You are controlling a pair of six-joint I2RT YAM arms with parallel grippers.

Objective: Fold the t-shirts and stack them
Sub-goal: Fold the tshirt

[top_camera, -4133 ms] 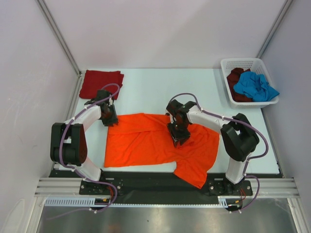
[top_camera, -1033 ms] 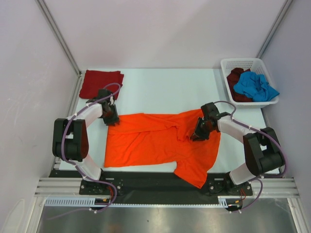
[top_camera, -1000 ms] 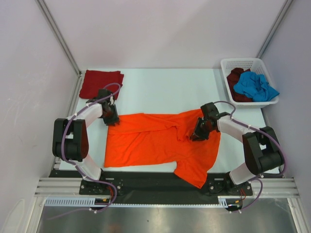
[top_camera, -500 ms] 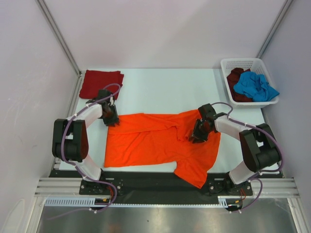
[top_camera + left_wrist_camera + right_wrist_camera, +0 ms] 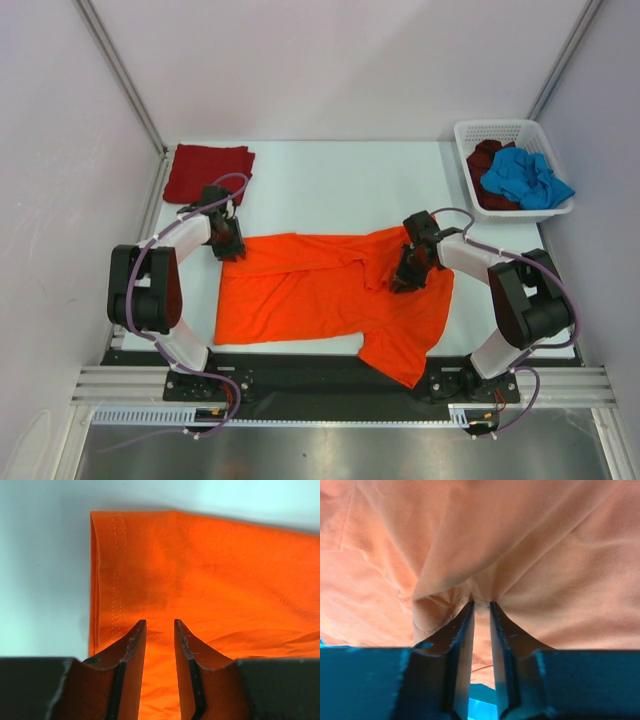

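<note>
1. Orange shirt: we see it spread on the table, near edge.
2. Left gripper: narrow, at its far-left corner; we cannot tell if it grips.
3. Right gripper: pinching a shirt fold.

ROBOTICS LAB TEST CELL: Two white-and-black robot arms, the left arm and the right arm, stand bolted to a black base plate at the near edge of a pale table. Plain white panels close the table in on three sides, joined by bare aluminium posts. A slotted aluminium rail runs along the front, and purple cables loop along the arms. The only household items are an orange t-shirt spread on the table, a folded dark red t-shirt and a white lattice basket holding a blue cloth and a dark red one.
</note>
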